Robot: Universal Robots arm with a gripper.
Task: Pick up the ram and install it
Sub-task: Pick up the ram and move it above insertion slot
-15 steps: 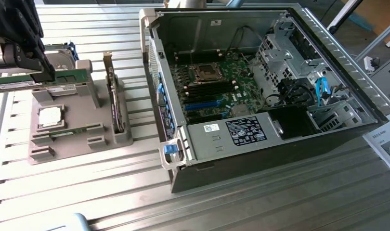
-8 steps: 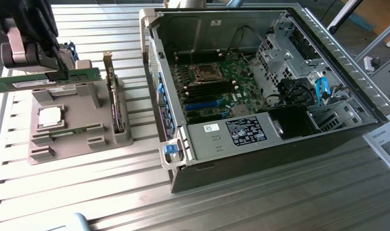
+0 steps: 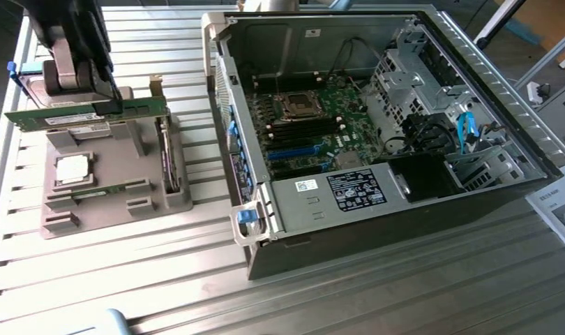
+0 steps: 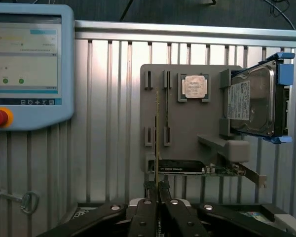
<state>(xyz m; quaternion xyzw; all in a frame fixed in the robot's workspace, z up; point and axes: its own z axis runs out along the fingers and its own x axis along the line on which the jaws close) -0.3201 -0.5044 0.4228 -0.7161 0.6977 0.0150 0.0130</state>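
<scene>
- While my pincer is clamped shut on the ram, the green stick hangs lengthwise over the grey holder on the tabletop, at the exterior view's left.
- Seen from the wrist, the ram is a thin edge-on line running out from between my fingertips; I cannot tell whether its lower edge has cleared the holder's slots.
- I judge this to be the pick-up step: gripped, not yet carried over.
- Well apart, at the exterior view's right, the open computer case shows its motherboard, with dark memory slots just beside the processor socket.
- Installing, I judge, calls for a square grip, the stick's long edge lined up with a free slot, and a straight press; any tilt risks jamming.
</scene>
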